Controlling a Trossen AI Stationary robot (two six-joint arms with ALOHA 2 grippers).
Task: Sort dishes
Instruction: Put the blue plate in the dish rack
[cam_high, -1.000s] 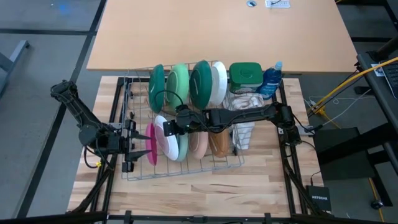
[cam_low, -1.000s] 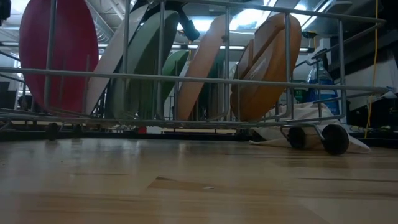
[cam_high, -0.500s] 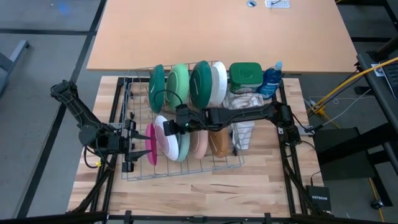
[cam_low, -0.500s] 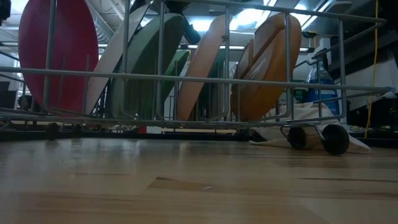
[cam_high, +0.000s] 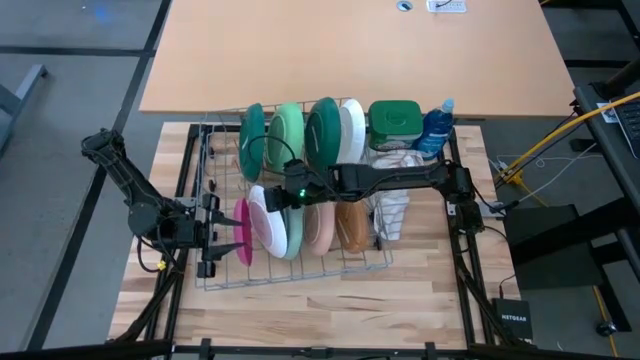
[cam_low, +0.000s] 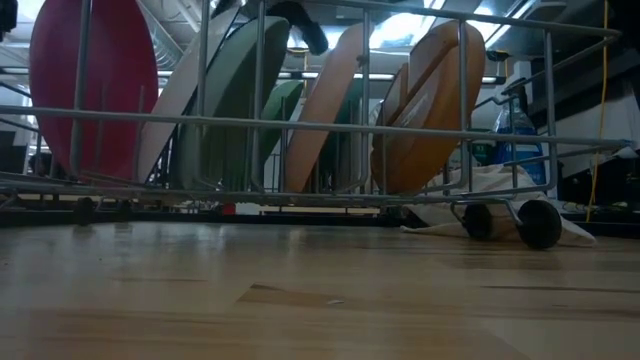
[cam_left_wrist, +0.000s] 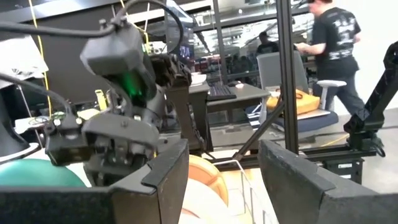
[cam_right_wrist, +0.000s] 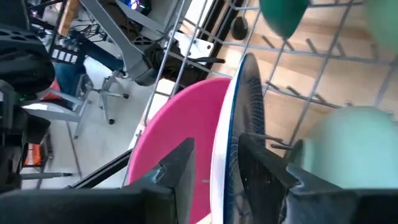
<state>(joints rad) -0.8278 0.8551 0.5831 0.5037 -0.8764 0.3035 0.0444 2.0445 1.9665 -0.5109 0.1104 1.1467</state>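
A wire dish rack (cam_high: 300, 272) holds the dishes on edge between its prongs. The back row has a dark green plate (cam_high: 252, 140), a light green one (cam_high: 287, 133), another dark green one (cam_high: 322, 133) and a white one (cam_high: 352, 133). The front row has a pink plate (cam_high: 243, 232), a navy plate with a white back (cam_right_wrist: 247, 118), a pale teal one (cam_right_wrist: 348, 149), a beige one (cam_high: 320, 230) and a brown one (cam_high: 351, 230). My right gripper (cam_right_wrist: 216, 177) hangs open over the front row, one finger on each side of the navy plate's rim, slanting down. My left gripper (cam_high: 215, 232) waits open at the rack's left side.
A green square-lidded tub (cam_high: 394, 118), a blue bottle (cam_high: 437, 128) and a beige-and-white cloth (cam_high: 393, 175) sit at the rack's right. The wooden tabletop (cam_high: 300, 310) lies bare toward the near edge. A person walks in the room beyond.
My right gripper has risen a little from the front row and drawn slightly toward the table's far edge. The plates stand as before.
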